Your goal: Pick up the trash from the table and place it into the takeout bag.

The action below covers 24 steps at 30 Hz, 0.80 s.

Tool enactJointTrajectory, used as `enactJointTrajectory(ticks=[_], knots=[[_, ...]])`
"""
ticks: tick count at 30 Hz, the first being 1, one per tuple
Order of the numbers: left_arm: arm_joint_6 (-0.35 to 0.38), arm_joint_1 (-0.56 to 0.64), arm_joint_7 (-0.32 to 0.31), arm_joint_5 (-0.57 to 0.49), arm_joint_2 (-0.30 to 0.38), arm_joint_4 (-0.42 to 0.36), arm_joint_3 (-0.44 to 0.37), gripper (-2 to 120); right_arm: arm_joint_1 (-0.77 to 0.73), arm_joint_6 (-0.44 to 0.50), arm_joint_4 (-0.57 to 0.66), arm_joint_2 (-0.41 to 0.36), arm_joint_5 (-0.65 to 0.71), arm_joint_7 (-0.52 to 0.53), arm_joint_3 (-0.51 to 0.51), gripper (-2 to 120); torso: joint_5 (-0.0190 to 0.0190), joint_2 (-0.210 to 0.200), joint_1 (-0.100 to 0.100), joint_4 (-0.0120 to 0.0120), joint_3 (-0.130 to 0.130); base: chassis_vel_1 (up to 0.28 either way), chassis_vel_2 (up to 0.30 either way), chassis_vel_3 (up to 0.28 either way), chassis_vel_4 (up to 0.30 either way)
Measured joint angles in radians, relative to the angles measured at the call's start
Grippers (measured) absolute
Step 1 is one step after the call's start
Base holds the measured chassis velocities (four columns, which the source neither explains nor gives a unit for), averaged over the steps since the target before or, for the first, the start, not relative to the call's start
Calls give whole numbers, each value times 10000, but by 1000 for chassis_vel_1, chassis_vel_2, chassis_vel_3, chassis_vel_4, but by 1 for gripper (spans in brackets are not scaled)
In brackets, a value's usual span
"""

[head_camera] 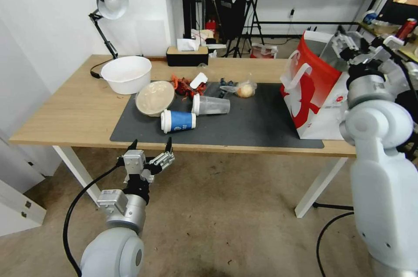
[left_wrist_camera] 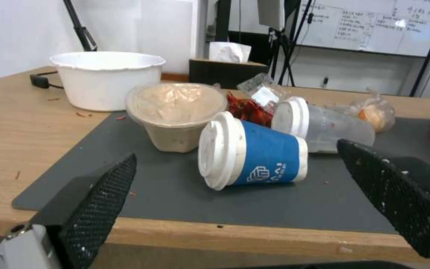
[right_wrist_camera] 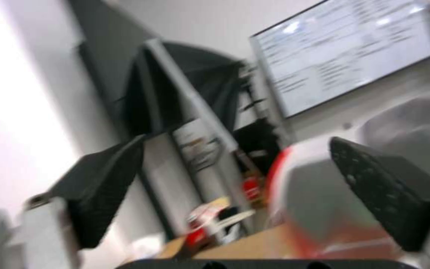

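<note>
The left pincer (head_camera: 150, 143) is held with its jaws spread wide and nothing between them, just off the near edge of the desk (head_camera: 56, 116) and somewhat above its top. Straight ahead of it, on the dark grey mat (left_wrist_camera: 175, 198), the blue paper cup (left_wrist_camera: 255, 153) is lying on its side, its white lid turned toward the beige bowl (left_wrist_camera: 175, 112). Because the cup is round and resting on its wall, it could be nudged into a roll by one finger arriving first, and the tilted bowl touching it could be tipped. Just beyond, a clear plastic cup (left_wrist_camera: 324, 127), red leftovers (left_wrist_camera: 247, 110) and a small bag of food (left_wrist_camera: 374, 112) are crowded together, so a wide approach could scatter them. The right pincer (right_wrist_camera: 235, 183) is raised with jaws apart beside the takeout bag (head_camera: 313, 94), well off to the right.
</note>
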Motion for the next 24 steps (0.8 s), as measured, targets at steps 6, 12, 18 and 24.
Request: enactJointTrajectory(ticks=[6,12,18,24], knots=[[-23,-26,0,-30,0,5,4,100,-1386,-89,1055,-9,-1041,-731,-529,100,-2,0,0,2,-1,0,0,0,0],[-71,-74,-10,-51,1,118,11,100,-2857,329,1332,-10,-2716,-1231,-844,100,-1,0,0,1,0,0,0,0,0],[-169,-136,-44,-79,67,272,-14,100,-4645,1271,1220,191,-4067,-1257,-1156,100,1,0,-1,-1,0,0,0,0,0],[-266,-147,-82,-141,148,394,-53,100,-5719,2196,758,534,-5314,-1030,-1638,100,-1,1,-1,1,0,0,0,0,0]])
